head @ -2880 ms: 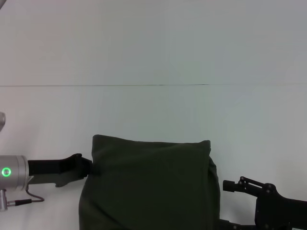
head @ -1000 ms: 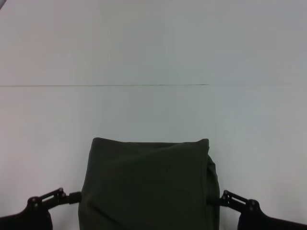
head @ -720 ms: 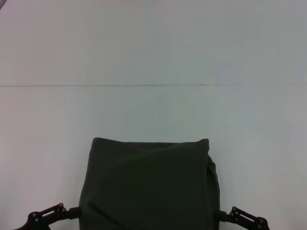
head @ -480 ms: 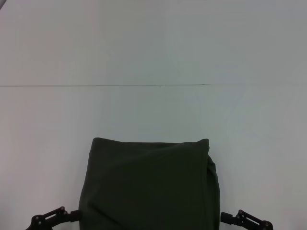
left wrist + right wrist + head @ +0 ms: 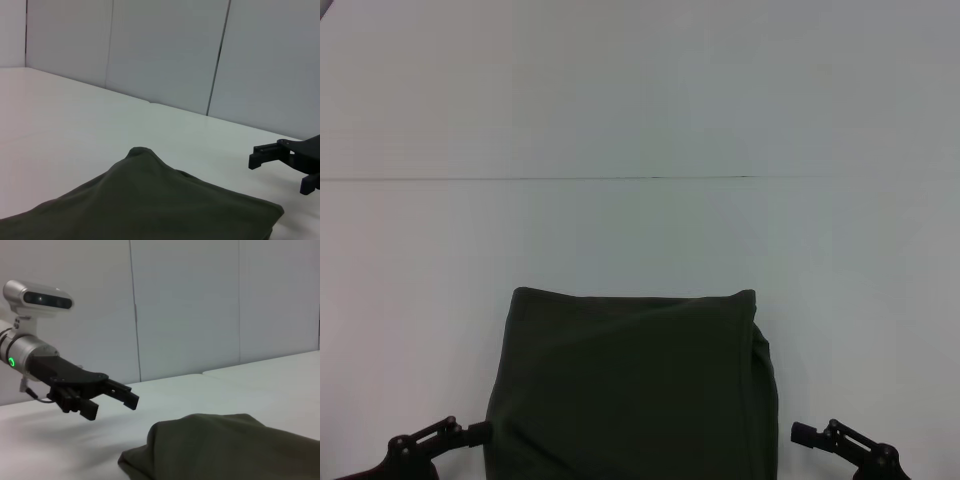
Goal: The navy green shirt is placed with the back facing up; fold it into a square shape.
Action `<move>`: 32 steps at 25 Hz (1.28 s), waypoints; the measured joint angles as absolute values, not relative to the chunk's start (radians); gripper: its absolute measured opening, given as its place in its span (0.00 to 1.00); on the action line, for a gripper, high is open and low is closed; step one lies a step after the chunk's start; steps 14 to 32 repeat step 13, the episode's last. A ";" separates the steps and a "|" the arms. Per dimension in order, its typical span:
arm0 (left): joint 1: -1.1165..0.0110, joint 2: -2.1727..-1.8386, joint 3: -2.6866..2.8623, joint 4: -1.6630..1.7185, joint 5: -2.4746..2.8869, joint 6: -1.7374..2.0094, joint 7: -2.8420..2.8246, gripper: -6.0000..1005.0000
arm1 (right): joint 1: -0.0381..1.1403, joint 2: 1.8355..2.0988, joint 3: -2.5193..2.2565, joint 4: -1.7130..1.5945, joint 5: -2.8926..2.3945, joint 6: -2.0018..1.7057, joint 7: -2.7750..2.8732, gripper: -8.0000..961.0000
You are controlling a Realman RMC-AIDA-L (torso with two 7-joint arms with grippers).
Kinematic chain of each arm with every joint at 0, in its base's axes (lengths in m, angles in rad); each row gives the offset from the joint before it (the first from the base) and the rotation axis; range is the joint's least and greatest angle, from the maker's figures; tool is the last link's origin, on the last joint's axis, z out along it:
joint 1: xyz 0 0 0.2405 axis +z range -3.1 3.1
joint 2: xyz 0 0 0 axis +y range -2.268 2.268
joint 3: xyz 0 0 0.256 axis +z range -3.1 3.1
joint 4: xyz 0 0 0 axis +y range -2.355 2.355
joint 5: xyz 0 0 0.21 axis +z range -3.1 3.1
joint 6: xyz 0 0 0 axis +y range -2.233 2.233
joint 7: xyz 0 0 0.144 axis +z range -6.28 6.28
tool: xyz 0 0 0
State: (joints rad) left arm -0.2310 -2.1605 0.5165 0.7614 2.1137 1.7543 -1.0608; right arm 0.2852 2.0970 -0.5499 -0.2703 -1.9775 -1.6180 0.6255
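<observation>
The dark olive-green cloth shirt, folded into a near square, lies flat on the white table between both hands. The left hand is just beside its left edge, open and empty. The right hand is near the right edge, open and empty.

The navy green shirt is a plain dark olive green, with no print on the side that shows. The desk is white, with one thin dark line across it. Both claws are black: the left claw on a silver arm with a green light, the right claw also black.
</observation>
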 joint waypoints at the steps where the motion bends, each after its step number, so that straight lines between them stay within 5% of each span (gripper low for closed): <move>1: -0.231 -2.161 0.516 0.761 2.114 1.755 -1.060 0.93 | 0.286 2.097 -0.548 -0.270 -1.977 -1.619 0.625 0.98; 32: -0.235 -2.165 0.515 0.747 2.113 1.754 -1.043 0.93 | 0.287 2.097 -0.545 -0.270 -1.977 -1.628 0.625 0.98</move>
